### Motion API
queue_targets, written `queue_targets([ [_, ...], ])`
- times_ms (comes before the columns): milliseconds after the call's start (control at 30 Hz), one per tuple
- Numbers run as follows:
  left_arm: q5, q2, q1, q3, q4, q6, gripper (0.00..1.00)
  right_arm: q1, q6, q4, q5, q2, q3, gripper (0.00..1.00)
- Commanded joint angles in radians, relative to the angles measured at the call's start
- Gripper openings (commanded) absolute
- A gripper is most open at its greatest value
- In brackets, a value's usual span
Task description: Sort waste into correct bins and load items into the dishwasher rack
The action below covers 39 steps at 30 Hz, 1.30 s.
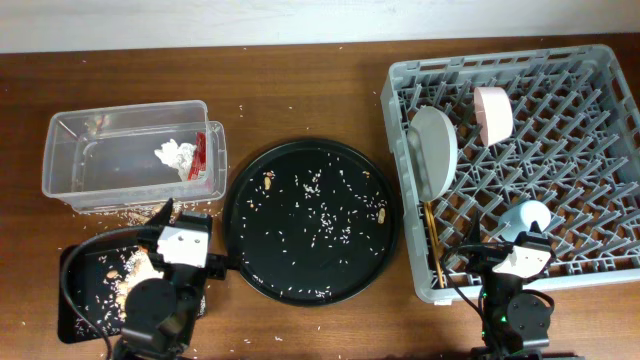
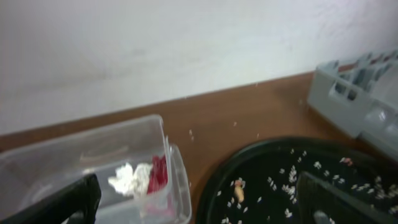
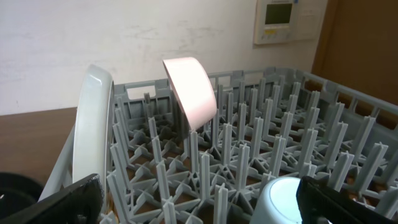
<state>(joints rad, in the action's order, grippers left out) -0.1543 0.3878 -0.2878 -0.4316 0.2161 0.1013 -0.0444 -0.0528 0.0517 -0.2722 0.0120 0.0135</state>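
Note:
The clear tub (image 1: pixel 100 165) holds the crumpled white tissue (image 1: pixel 175 155) and the red wrapper (image 1: pixel 201 155); both also show in the left wrist view, tissue (image 2: pixel 129 178) and wrapper (image 2: pixel 158 174). The flat black tray (image 1: pixel 80 300) holds pale scraps. A beige scrap (image 1: pixel 268 181) lies on the round black tray, and also shows in the left wrist view (image 2: pixel 239 193). The dishwasher rack (image 1: pixel 590 160) holds the plate (image 1: pixel 435 150), the white-pink bowl (image 1: pixel 493 113), the blue cup (image 1: pixel 527 215) and the chopsticks (image 1: pixel 433 245). My left gripper (image 1: pixel 185 213) (image 2: pixel 199 205) is open and empty. My right gripper (image 1: pixel 520 238) (image 3: pixel 199 205) is open beside the cup (image 3: pixel 280 199).
The large round black tray (image 1: pixel 240 200) lies between tub and rack, strewn with rice grains, with another beige scrap (image 1: pixel 383 213) near its right rim. Rice grains also lie on the table round the tub. A white wall stands behind the table.

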Motion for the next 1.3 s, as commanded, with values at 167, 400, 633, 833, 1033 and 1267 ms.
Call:
queue_targets([
  [167,0.110,-0.267,0.129,0.231,-0.044,0.024,0.99,0.006,-0.007,0.003,-0.002,-0.006,-0.008,0.98],
  [400,0.111,-0.383,0.134,0.392,-0.061,0.024,0.99,0.006,-0.007,0.003,-0.002,-0.006,-0.008,0.98],
  [633,0.114,-0.381,0.134,0.422,-0.137,0.024,0.99,0.006,-0.007,0.003,-0.002,-0.006,-0.008,0.98],
  [833,0.114,-0.381,0.134,0.422,-0.137,0.024,0.99,0.006,-0.007,0.003,-0.002,-0.006,-0.008,0.98],
  [1033,0.114,-0.381,0.134,0.422,-0.137,0.025,0.99,0.006,-0.007,0.003,-0.002,-0.006,-0.008,0.98],
  [1267,0.114,-0.381,0.134,0.422,-0.137,0.024,0.99,0.006,-0.007,0.003,-0.002,-0.006,-0.008,0.98],
])
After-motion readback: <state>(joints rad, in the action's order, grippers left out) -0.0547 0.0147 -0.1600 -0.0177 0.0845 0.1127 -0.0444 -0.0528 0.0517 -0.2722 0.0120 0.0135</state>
